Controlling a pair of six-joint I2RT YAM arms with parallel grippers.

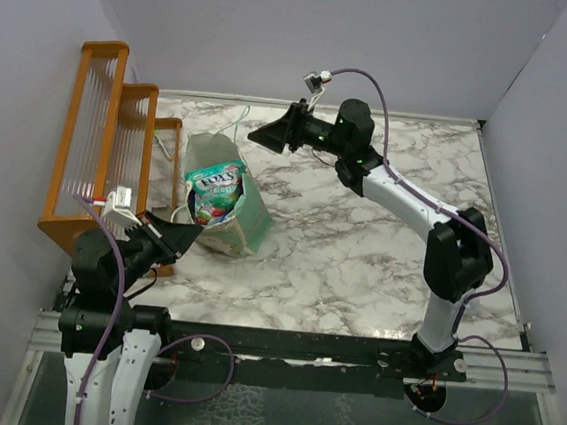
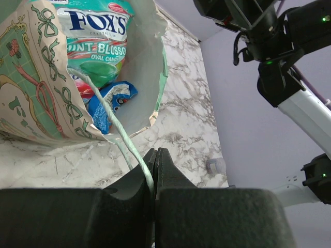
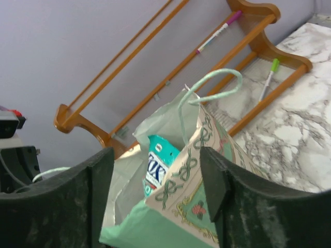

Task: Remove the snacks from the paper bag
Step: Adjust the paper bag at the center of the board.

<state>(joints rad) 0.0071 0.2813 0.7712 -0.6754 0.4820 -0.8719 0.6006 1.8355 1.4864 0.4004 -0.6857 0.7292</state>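
the paper bag (image 1: 226, 202) stands on the marble bench (image 1: 380, 252) toward its left side, just beside the orange rack (image 1: 99, 145), leaning, with its open mouth turned up toward the top camera. a teal packet (image 1: 215, 188) printed "fox's" fills most of the mouth and sticks up past the rim. the left wrist view looks into the white inside of the bag (image 2: 139, 77): the teal packet (image 2: 95, 36) lies on top, and below it sit a blue packet (image 2: 111, 101) and a sliver of something red that is too hidden to name. the left end effector (image 1: 176, 234) is at the bag's near left edge; its jaws are clenched together on the pale green string handle (image 2: 119, 129), which runs taut from the bag's rim down into the pinch (image 2: 155, 155). the right end effector (image 1: 268, 134) hangs above the bench behind the bag, apart from it, pointing left, jaws spread wide and grasping nothing. between its dark fingers (image 3: 98, 191) its camera shows the bag's printed front (image 3: 207, 175), the teal packet (image 3: 158, 160) inside, and the other handle loop (image 3: 217, 80) standing up free. behind, the rack (image 3: 170, 77) holds a pink marker (image 3: 217, 32) and a green marker (image 3: 269, 77).
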